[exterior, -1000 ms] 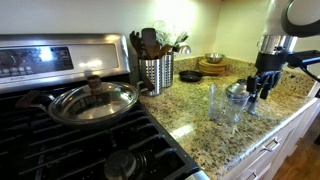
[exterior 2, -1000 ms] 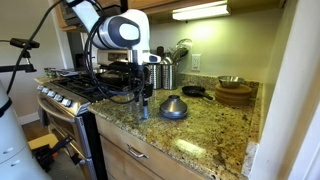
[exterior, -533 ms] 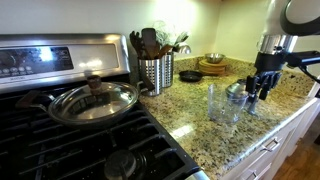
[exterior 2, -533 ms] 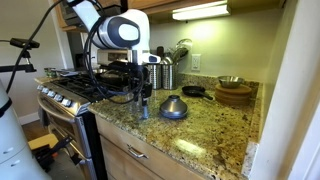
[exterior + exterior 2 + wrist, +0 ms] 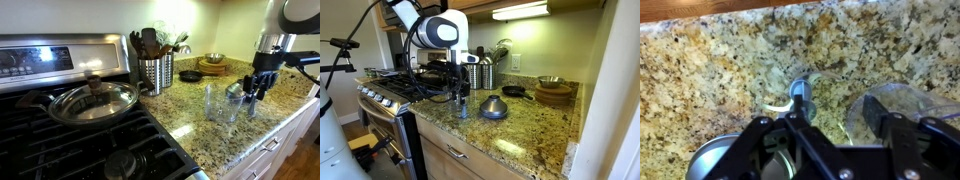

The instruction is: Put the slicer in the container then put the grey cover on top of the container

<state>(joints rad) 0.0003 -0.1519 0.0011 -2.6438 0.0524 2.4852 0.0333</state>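
The clear container (image 5: 213, 102) stands on the granite counter; in the wrist view it is the see-through round shape (image 5: 906, 102) by the right finger. The grey cover (image 5: 236, 92) sits dome-up beside it and also shows in an exterior view (image 5: 493, 107) and at the wrist view's lower left (image 5: 706, 160). The slicer (image 5: 800, 92), a small grey-blue round piece with a pale ring, lies just beyond the left finger. My gripper (image 5: 258, 90) (image 5: 460, 100) (image 5: 830, 118) hangs low over these things, open, with bare granite between its fingers.
A perforated steel utensil holder (image 5: 155, 72) stands by the stove. A pan with a glass lid (image 5: 92, 102) sits on the burners. A dark pan (image 5: 190, 76) and wooden plates (image 5: 213, 66) stand at the back. The counter's front edge (image 5: 262, 140) is close.
My gripper has edged very slightly toward the clear container. Nothing was taken hold of or let go.
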